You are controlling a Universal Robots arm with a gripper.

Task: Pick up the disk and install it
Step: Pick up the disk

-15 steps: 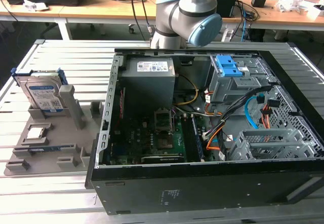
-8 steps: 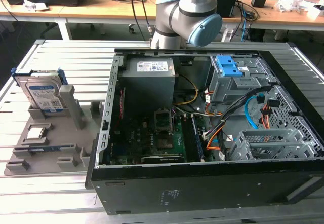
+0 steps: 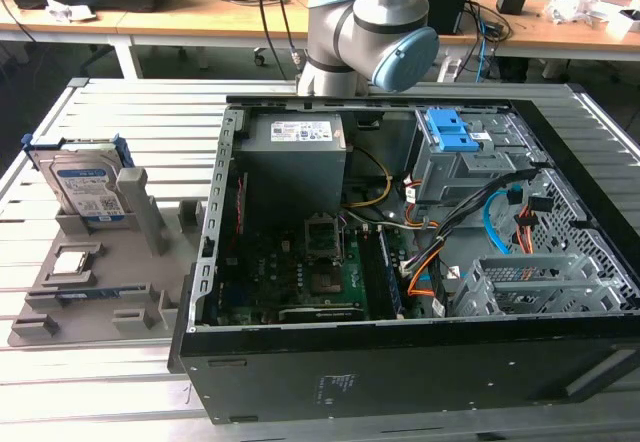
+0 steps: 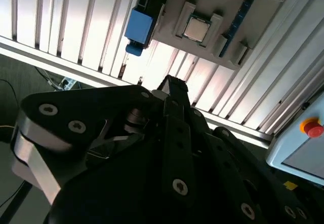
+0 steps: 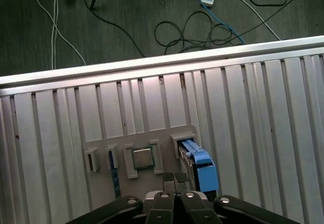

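Disk [image 3: 88,187], in the exterior view, stands upright in a grey holder [image 3: 130,272] on the slatted table [image 3: 150,122], at nine o'clock from the open computer case [image 3: 400,372]; the robot arm [image 3: 365,32] rises at the case's twelve o'clock. In the first wrist view the gripper [image 5: 174,177] has its fingertips pressed together on nothing, with the disk and a small silver chip [image 5: 143,157] side by side in the holder beyond. In the second wrist view the fingers look likewise closed and empty.

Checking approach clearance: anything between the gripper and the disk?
Nothing visible. In the first wrist view the gripper hangs over the grey holder, where the disk stands upright in its slot. Only open air lies between them.
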